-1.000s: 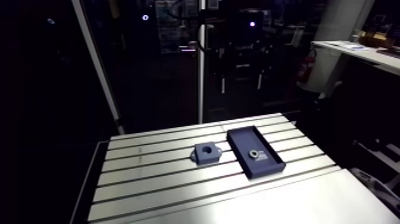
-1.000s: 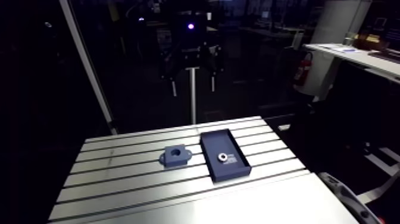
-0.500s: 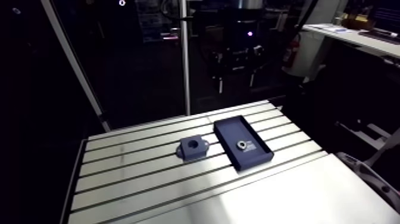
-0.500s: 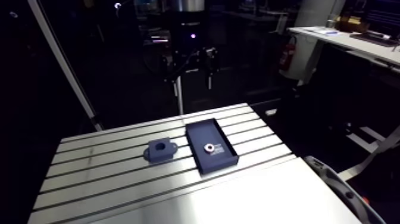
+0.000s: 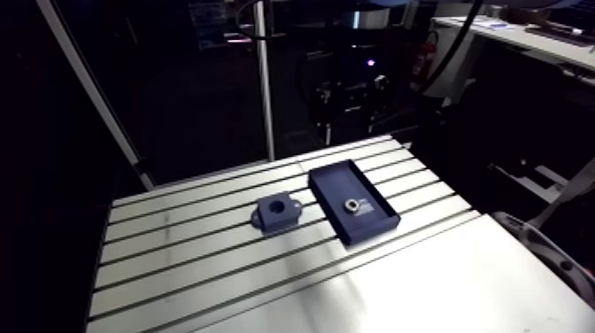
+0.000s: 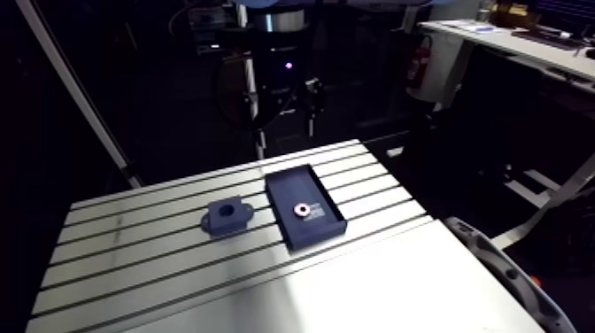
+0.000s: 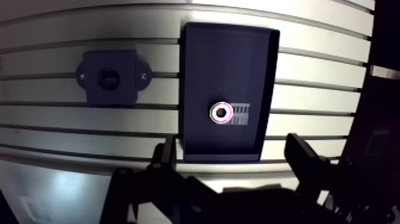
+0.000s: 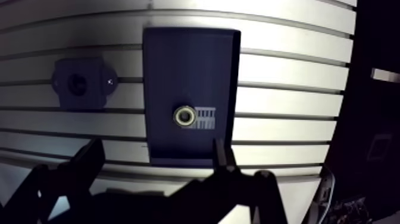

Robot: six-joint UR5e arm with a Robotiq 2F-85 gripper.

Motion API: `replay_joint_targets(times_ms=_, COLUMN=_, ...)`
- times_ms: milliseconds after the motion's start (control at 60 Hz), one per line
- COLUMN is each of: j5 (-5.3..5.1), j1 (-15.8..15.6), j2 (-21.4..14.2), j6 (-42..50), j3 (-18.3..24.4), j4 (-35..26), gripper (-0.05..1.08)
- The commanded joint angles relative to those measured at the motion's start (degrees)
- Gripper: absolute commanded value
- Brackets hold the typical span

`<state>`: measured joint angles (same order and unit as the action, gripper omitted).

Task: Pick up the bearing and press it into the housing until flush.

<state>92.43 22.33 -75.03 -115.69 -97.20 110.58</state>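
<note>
Bearing (image 7: 221, 112): lies flat on the floor of the dark tray (image 7: 229, 42), just beside a small pale striped mark. Nothing grips it.
Tray walls: low and running all round. The bearing sits clear of them, roughly mid-width and toward the end nearer the tool.
Housing (image 7: 111, 77): beside the tray with a strip of bare surface (image 7: 71, 128) between them. Its bore faces up and looks empty.
Tool (image 7: 232, 140): fingers spread wide and holding nothing. It hangs well above the tray's near end.
Done: nothing yet, by the look of it. This reads as the approach before the pick.
Left: come down, close on the bearing, lift it over the wall, carry it across, line it up with the bore, and press until flush.
Edges: the tray walls flank the bearing. From this height I cannot tell whether the spread fingers fit inside them.
Open room: bare slotted surface around the housing, with nothing standing between tray and housing. Beyond the tray's far side, the surface ends at a dark drop.
</note>
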Motion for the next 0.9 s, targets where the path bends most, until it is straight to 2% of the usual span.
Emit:
replay_joint_targets(times_ms=17, j5=0.34, j1=0.1, j2=0.5, j6=-0.1, j3=-1.6, j4=1.4, gripper=0.02)
replay_joint_targets(times_ms=250, j5=0.26, j1=0.7, j2=1.0, j6=-0.4, j3=-2.8, j4=1.8, gripper=0.02)
replay_joint_targets(times_ms=433, j5=0.59, j1=1.3, j2=2.1, j6=-0.9, j3=-4.9, j4=7.6, gripper=0.03)
replay_joint_targets(times_ms=900, j5=0.25, j1=3.8, j2=3.2, j6=-1.3, j3=-8.8, j4=8.9, gripper=0.04)
